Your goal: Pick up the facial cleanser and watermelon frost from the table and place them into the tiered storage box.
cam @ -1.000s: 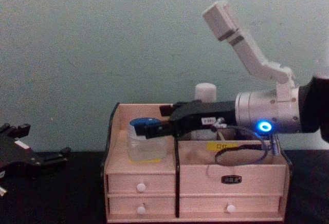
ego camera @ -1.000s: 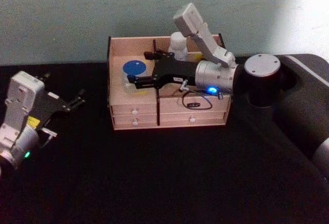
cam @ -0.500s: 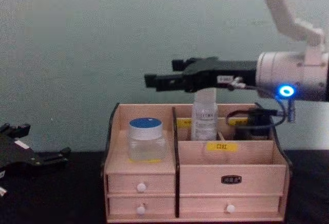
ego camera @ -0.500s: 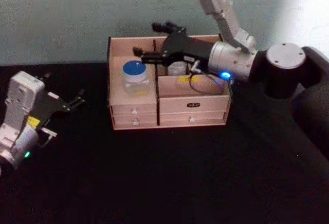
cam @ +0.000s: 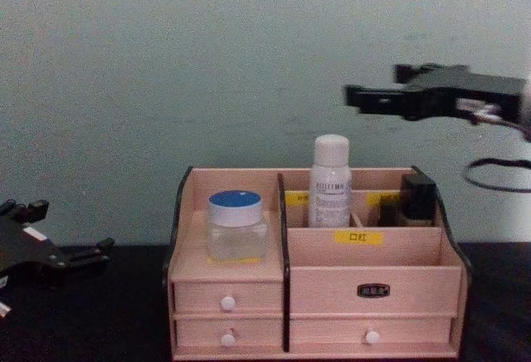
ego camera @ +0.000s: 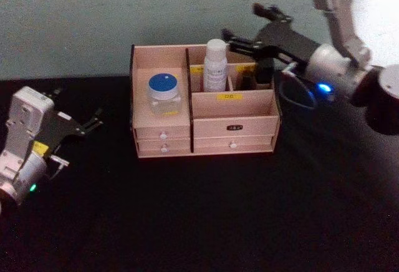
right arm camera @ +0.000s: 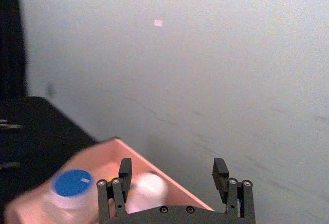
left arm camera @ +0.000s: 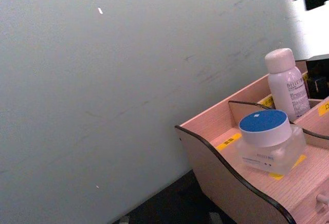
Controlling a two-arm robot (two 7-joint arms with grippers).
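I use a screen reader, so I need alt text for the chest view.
A tiered storage box stands on the dark table, holding a blue-lidded jar on its left and a white-capped bottle upright behind. The right gripper hovers open above the box; the left gripper rests low at the left.

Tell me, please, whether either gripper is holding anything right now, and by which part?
Nothing is held. The right gripper is open and empty above the tiered storage box; the left gripper is open over the table.

Jar (ego camera: 165, 89) and bottle (ego camera: 216, 66) apparently inside tiered storage box (ego camera: 234, 125).
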